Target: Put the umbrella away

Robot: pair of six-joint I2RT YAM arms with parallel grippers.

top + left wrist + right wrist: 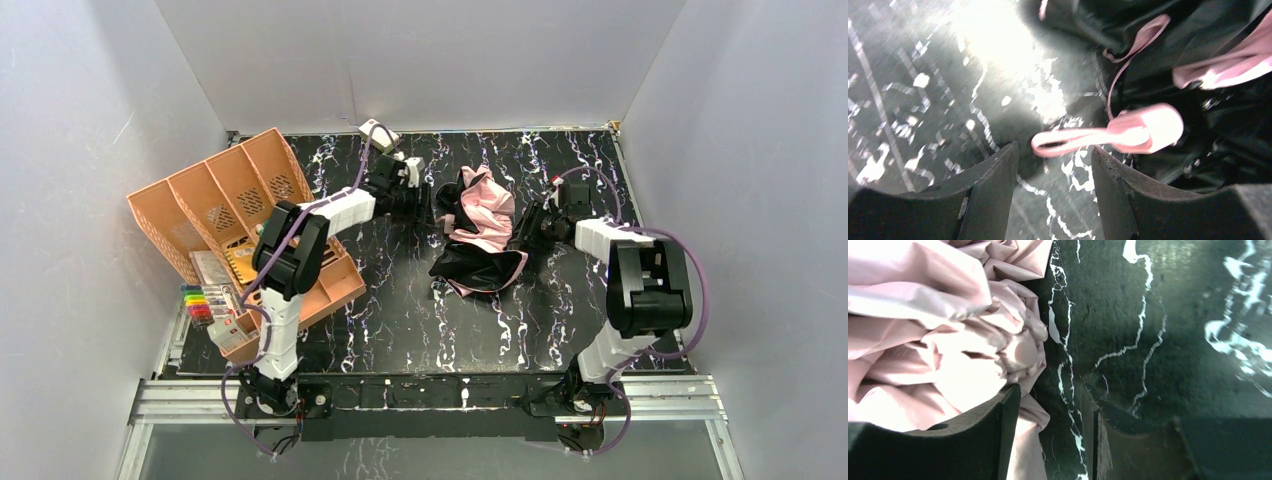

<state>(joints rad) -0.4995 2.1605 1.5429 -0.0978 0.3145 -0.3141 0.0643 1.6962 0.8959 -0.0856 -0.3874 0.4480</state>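
The umbrella (478, 230) lies collapsed and crumpled mid-table, pink fabric on top and black below. My left gripper (425, 195) stands at its left edge. In the left wrist view that gripper (1053, 155) is open, and the pink handle (1153, 127) with its strap loop (1068, 140) lies just beyond the fingertips, not between them. My right gripper (530, 232) is at the umbrella's right edge. Seen from the right wrist, this gripper (1053, 390) is open. Its left finger (998, 430) rests over bunched pink fabric (933, 335), and a fold reaches into the gap without being pinched.
An orange slotted organizer basket (240, 190) sits tilted at the left, beside the left arm. Coloured markers (200, 300) lie at its near end. A small cream box (378, 133) rests at the back edge. White walls close in the table on three sides.
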